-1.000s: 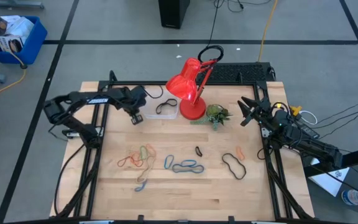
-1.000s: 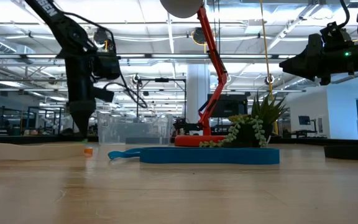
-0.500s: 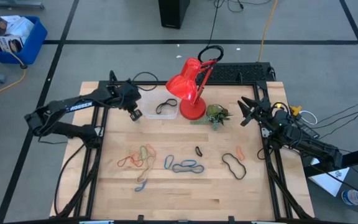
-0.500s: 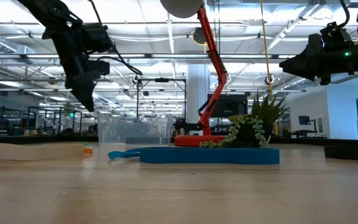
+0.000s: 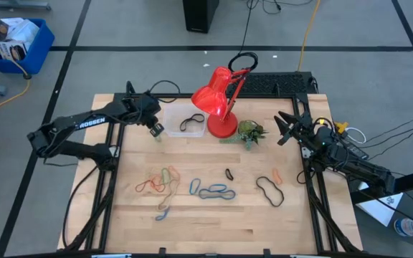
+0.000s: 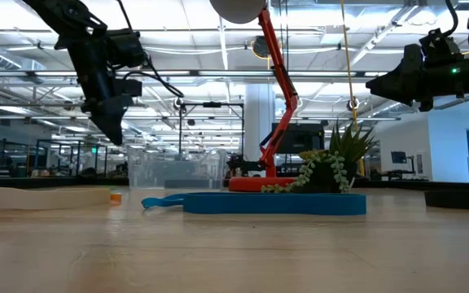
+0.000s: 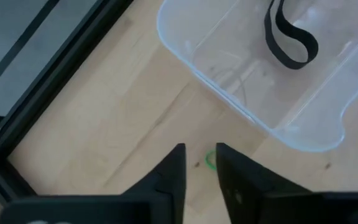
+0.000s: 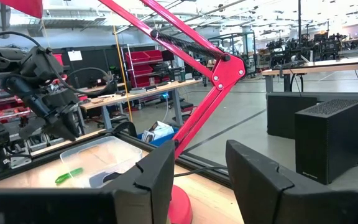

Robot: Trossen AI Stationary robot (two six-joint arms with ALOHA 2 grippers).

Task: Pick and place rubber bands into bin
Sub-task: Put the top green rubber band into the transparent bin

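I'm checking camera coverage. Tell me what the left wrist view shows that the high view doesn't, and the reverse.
Both views show a small green band on the table beside the bin, just ahead of the left gripper. Only the high view shows the other loose rubber bands, the red lamp, the plant and the right gripper. Both show the clear bin with one black band inside.

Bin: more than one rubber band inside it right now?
No. The bin holds a single black rubber band in the left wrist view.
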